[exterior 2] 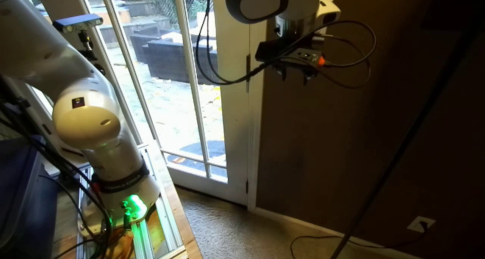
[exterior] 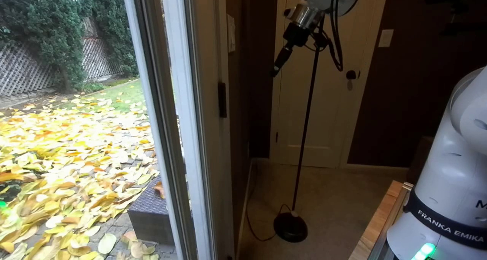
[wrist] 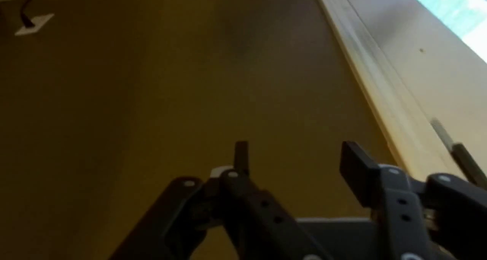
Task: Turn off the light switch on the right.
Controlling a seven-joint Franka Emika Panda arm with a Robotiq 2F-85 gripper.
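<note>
From where I sit, an exterior view puts the light switch on the left, a tall pale strip on the brown wall, with my pincer hanging to its right, apart from it. In the wrist view the fingers stand apart, wall showing between them. A squarer white plate sits right of the far door.

In an exterior view, close past white robot arm to white panelled door, in an exterior view, down past that arm to dark brown wall, wrist view along black two-fingered hand, facing same wall
</note>
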